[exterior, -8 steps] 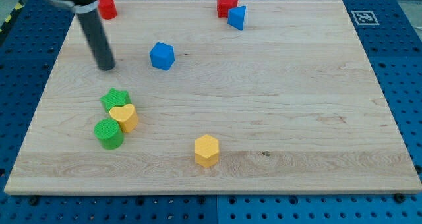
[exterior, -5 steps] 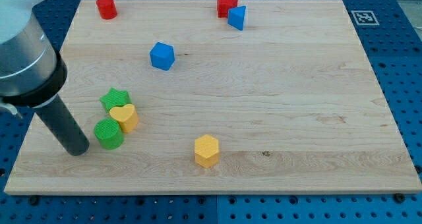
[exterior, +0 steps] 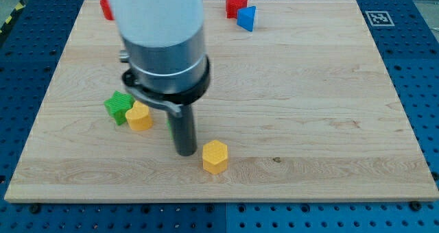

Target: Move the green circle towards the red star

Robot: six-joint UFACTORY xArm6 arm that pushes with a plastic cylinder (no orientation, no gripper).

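Observation:
My tip (exterior: 185, 151) rests on the board just left of the yellow hexagon (exterior: 215, 156). The arm's big body covers the middle left of the board. Only a thin green sliver of the green circle (exterior: 169, 125) shows at the rod's left edge; the rest is hidden behind the rod. The red star (exterior: 235, 3) sits at the view's top, right of centre, far from the tip, and touches a blue block (exterior: 247, 18).
A green star (exterior: 119, 106) and a yellow heart (exterior: 139, 116) touch each other left of the rod. A red block (exterior: 106, 8) peeks out at the top left beside the arm. The blue cube is hidden behind the arm.
My tip swept from left of the green circle to the right, ending near the yellow hexagon. The green circle moved right with it. The heart and green star shifted slightly.

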